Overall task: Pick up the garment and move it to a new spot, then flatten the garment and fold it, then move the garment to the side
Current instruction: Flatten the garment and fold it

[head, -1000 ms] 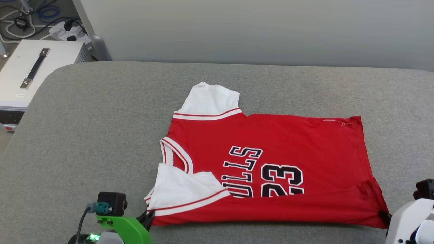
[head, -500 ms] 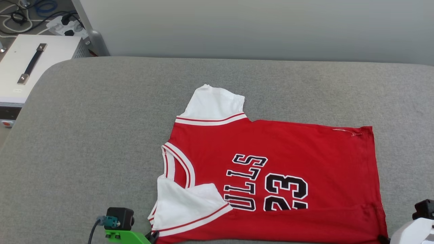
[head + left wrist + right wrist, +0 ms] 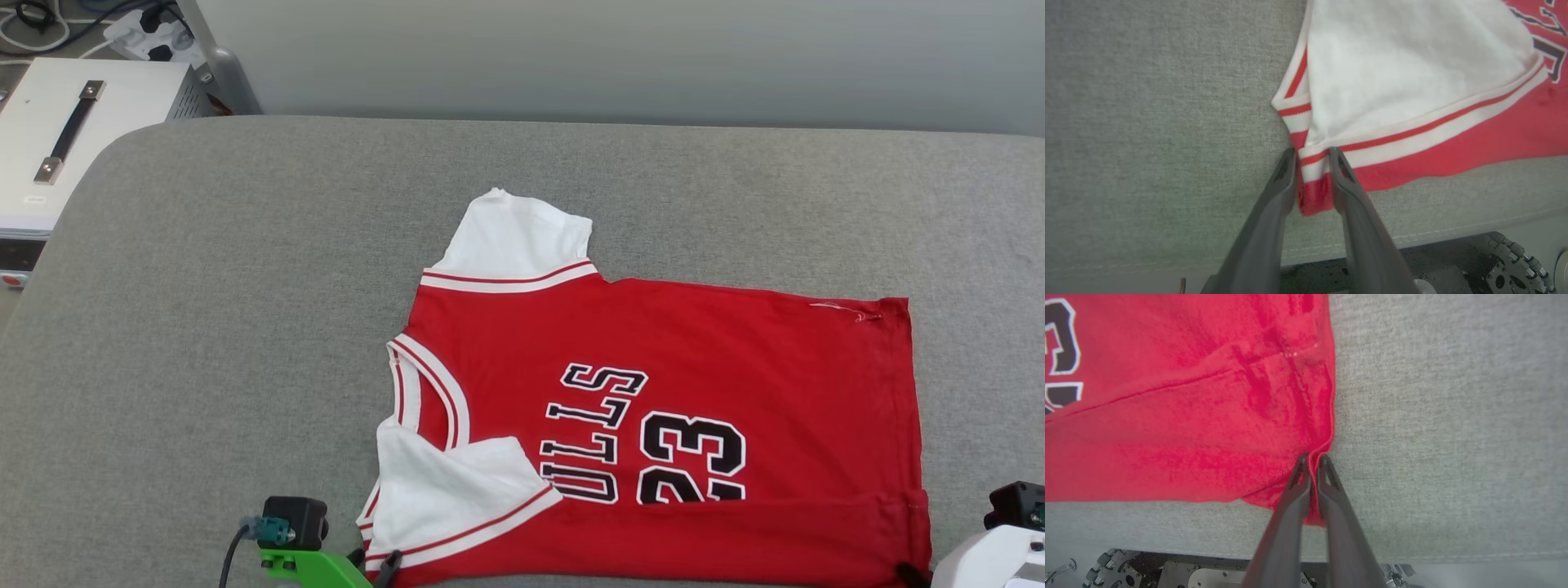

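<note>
Head view: the red jersey T-shirt with white sleeves lies spread flat on the grey fabric cushion, by its front edge. Left wrist view: the left gripper stands parted astride the striped sleeve corner. Right wrist view: the right gripper pinches the red hem corner.

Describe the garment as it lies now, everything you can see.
The garment is a red knit jersey tee with white sleeves, striped trim and black lettering and a 23. It lies flat, chest up, collar to the left, on the grey padded surface, its near edge folded over. The right tool pinches the hem corner; the left tool stands parted around the sleeve-side corner.
</note>
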### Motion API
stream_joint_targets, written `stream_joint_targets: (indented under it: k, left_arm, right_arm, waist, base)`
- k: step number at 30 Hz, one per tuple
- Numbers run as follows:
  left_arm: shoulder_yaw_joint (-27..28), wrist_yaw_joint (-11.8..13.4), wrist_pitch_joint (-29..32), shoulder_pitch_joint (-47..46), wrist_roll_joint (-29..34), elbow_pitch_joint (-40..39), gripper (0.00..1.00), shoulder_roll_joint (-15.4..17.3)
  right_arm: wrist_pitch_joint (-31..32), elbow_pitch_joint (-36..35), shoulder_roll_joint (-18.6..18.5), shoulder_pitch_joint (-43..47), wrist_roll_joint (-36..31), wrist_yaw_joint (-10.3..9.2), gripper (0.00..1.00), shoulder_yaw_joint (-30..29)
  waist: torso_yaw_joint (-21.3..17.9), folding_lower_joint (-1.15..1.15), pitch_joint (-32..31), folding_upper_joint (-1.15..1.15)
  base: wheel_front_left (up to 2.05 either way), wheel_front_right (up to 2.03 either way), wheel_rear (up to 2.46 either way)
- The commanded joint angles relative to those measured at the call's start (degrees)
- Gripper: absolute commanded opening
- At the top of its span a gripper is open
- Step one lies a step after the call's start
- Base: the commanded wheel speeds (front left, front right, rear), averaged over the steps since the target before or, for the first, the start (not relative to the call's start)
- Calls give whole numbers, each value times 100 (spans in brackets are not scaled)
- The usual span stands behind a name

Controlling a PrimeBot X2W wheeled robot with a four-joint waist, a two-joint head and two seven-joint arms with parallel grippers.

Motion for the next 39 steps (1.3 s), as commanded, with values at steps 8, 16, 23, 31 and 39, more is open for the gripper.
stream_joint_targets:
  k: [8,16,23,31,39]
  left_arm:
    - [135,-4,-431,-204,107,-79,100,-56]
    - [522,-27,-1570,-493,429,-654,100,-160]
    - [587,-215,-2393,-648,943,-792,100,-238]
    - [1384,-547,-2546,-367,1936,-1096,100,-812]
    - [2548,-1309,-2548,224,2967,-1200,100,-1715]
  right_arm:
    - [-590,-161,-128,-218,36,-6,100,-52]
    - [-2092,-627,-533,-460,339,-6,100,446]
    - [-3554,-689,-651,-490,341,-6,100,773]
    - [-4818,-655,-569,-401,91,-6,100,1167]
    - [-5501,-475,-308,-376,-130,-6,100,1202]
  waist:
    - [-21,0,-293,0]
    - [-123,0,-507,0]
    - [-192,0,-543,0]
    - [-249,0,-487,0]
    - [-258,0,-448,0]
  base:
    - [0,0,0]
    - [0,0,0]
    - [0,0,0]
    - [0,0,0]
    - [0,0,0]
